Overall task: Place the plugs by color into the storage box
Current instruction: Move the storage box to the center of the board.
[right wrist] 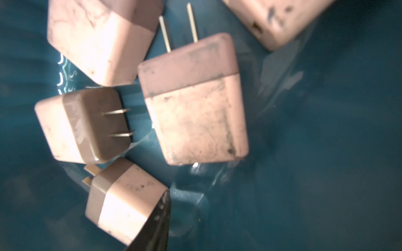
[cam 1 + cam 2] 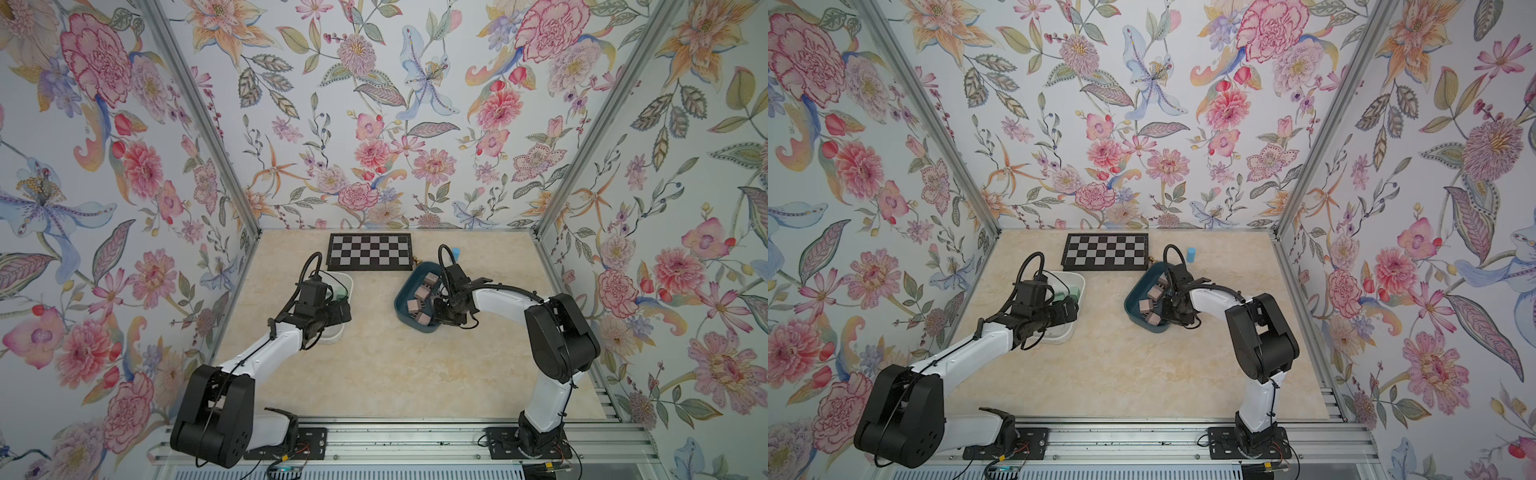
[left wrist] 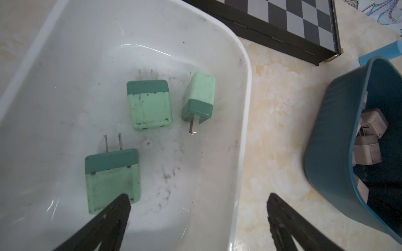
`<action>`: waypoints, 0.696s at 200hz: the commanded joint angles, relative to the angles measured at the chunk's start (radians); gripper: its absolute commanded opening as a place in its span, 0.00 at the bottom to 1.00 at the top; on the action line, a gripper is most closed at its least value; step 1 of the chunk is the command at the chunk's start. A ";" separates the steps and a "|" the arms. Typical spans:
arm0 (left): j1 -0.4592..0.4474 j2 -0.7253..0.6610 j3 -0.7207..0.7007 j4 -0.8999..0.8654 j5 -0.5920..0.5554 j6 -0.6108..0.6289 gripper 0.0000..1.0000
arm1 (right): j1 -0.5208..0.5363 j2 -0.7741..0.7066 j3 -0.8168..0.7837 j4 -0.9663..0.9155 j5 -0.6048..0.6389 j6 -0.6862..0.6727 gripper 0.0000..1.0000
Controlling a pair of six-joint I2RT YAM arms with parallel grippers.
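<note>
The white bin (image 3: pixel 245 87) holds three green plugs (image 3: pixel 150 106), and the left gripper (image 3: pixel 198 196) hangs over it, spread wide and empty. The teal bin (image 2: pixel 400 305) holds the pink plugs (image 1: pixel 193 104). The right gripper (image 2: pixel 441 311) is down among them, one finger (image 1: pixel 159 215) against a pink plug (image 1: pixel 121 202); whether it grips cannot be told. A careless lift could drag that plug out or tip the light bin.

The tub (image 3: pixel 87 54) sits before the chessboard's (image 2: pixel 370 252) left end, three plugs (image 3: pixel 149 104) inside. The basket (image 2: pixel 402 307) sits before its right end, holding other plugs (image 2: pixel 423 291).
</note>
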 commanded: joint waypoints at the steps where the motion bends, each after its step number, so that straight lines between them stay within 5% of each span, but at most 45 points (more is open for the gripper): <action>1: -0.009 -0.033 -0.013 -0.001 -0.021 -0.012 1.00 | 0.068 0.019 0.007 -0.037 -0.005 0.026 0.39; 27: -0.008 -0.013 0.010 0.015 0.001 0.005 1.00 | 0.150 0.042 0.037 -0.049 -0.003 0.011 0.44; 73: -0.059 0.126 0.055 0.147 0.087 0.009 0.99 | 0.165 -0.047 0.033 -0.058 0.066 -0.006 0.89; 139: -0.192 0.372 0.156 0.396 0.211 -0.120 0.99 | -0.015 -0.263 -0.049 -0.058 0.055 -0.059 0.92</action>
